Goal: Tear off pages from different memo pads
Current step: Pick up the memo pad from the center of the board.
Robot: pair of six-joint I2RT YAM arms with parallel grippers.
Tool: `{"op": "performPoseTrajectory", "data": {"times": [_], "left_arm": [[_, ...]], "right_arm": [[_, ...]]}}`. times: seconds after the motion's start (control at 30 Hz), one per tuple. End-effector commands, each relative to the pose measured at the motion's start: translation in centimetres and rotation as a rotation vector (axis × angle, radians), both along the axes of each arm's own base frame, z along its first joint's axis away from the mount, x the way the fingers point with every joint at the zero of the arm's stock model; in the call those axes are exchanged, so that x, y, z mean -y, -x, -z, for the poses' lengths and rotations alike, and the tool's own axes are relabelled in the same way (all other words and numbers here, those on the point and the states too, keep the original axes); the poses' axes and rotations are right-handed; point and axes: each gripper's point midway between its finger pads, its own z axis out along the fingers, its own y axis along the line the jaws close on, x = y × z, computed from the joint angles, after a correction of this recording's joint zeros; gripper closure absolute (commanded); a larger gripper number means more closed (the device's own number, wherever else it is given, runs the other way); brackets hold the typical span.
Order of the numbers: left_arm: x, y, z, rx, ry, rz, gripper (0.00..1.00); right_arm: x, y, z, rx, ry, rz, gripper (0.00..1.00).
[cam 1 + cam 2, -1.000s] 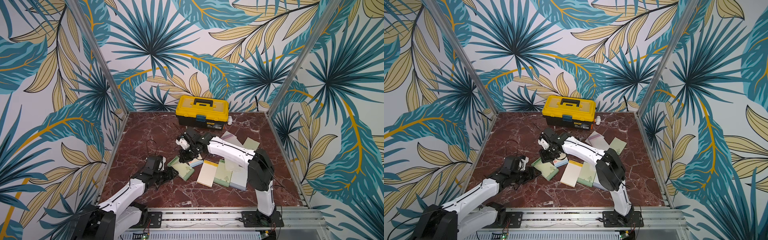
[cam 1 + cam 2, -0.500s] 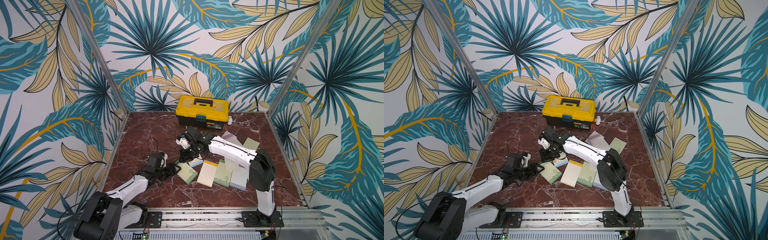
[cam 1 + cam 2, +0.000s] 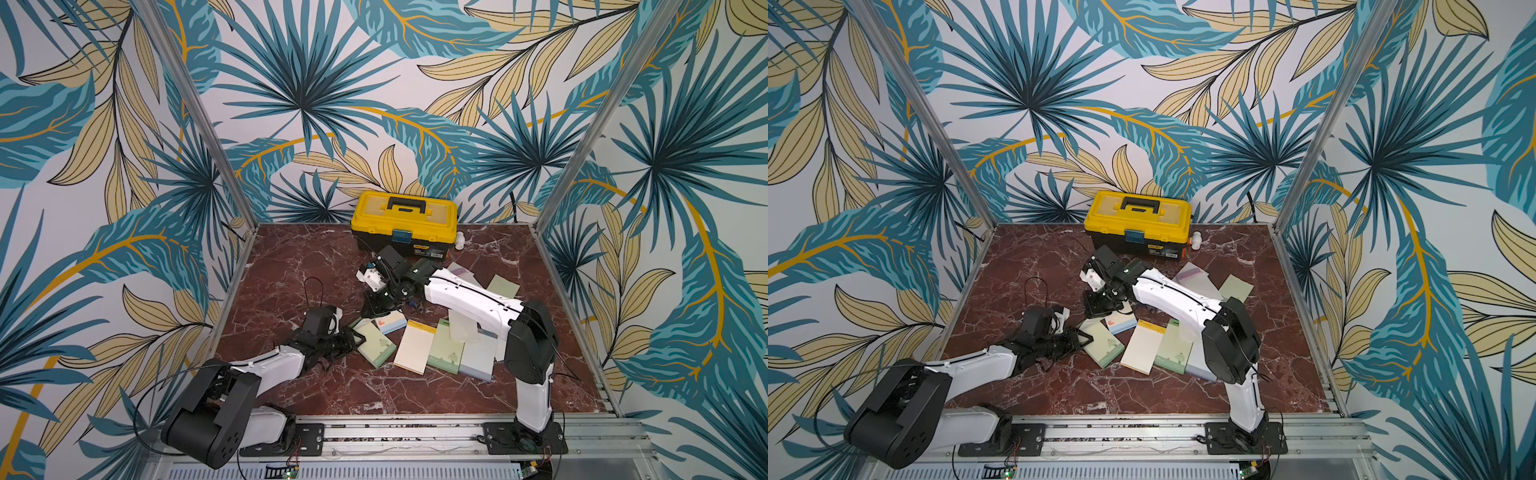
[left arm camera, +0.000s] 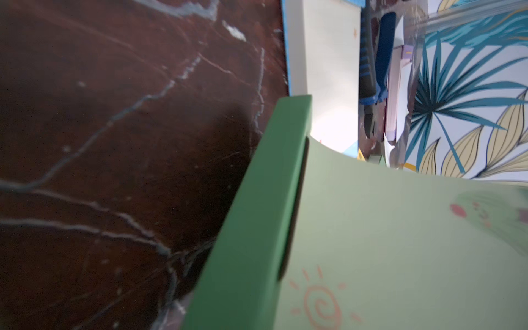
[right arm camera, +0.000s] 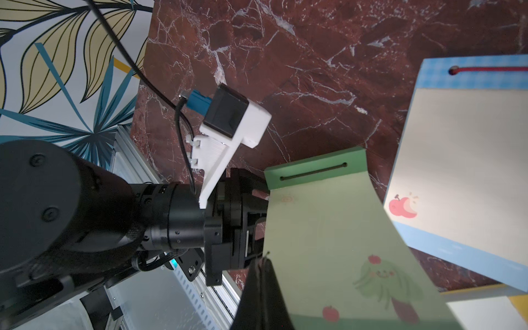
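A green memo pad (image 3: 376, 343) lies at the left end of a row of memo pads. Its top page (image 5: 328, 228) bows up from the dark green header (image 5: 314, 168). My left gripper (image 3: 356, 337) is at that page's side edge and is shut on it, with the fingertips hidden by the paper. My right gripper (image 5: 261, 264) is shut, and its tips hover above the same pad's header end. The blue-bordered pad (image 3: 390, 322), the cream pad with a yellow header (image 3: 415, 349), a second green pad (image 3: 446, 351) and a grey-lavender pad (image 3: 478, 357) lie to the right.
A yellow toolbox (image 3: 405, 226) stands at the back wall with a small white bottle (image 3: 460, 241) beside it. A pink-lilac pad (image 3: 461, 272), a loose pale green page (image 3: 503, 286) and a curled white page (image 3: 463, 328) lie under and behind my right arm. Blue-handled pliers (image 4: 377, 57) lie beyond the blue-bordered pad.
My left arm reached right to the green pad's edge, and its jaws closed from wide open. The right gripper stayed shut but moved a little right and back.
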Motion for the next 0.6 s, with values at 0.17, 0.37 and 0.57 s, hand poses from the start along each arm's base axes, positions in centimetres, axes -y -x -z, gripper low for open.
{"op": "performPoseTrajectory", "data": {"times": [0.17, 0.37, 0.57], "left_arm": [[0.9, -0.5, -4.2, 0.126, -0.029, 0.102, 1.00], [0.2, 1.3, -5.5, 0.093, -0.116, 0.194, 1.00], [-0.6, 2.0, -7.6, 0.031, -0.207, 0.242, 1.00]], "right_arm": [[3.2, -1.1, -2.7, 0.061, -0.018, -0.011, 1.00], [4.0, 0.2, -3.9, 0.059, -0.108, -0.157, 1.00], [4.9, 3.9, -4.8, 0.074, -0.179, -0.358, 0.51]]}}
